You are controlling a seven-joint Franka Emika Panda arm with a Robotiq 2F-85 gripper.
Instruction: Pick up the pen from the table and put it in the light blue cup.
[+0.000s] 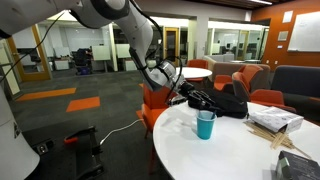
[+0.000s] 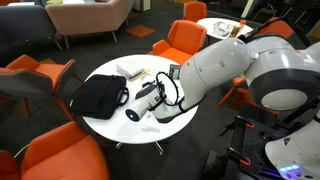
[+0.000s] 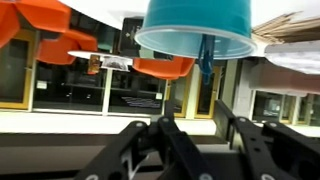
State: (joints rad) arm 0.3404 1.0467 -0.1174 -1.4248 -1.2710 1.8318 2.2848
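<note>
Gripper (image 3: 195, 140): fingers partly open, empty. Light blue cup (image 1: 205, 125) stands near the table (image 1: 240, 155) edge; pen (image 3: 205, 62) protrudes from its rim.

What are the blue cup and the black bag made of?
The light blue cup looks like plastic: smooth, evenly coloured, with a slight sheen. The black bag seems to be soft fabric, perhaps nylon: it slumps and looks matte, though it is too small to be sure.
</note>
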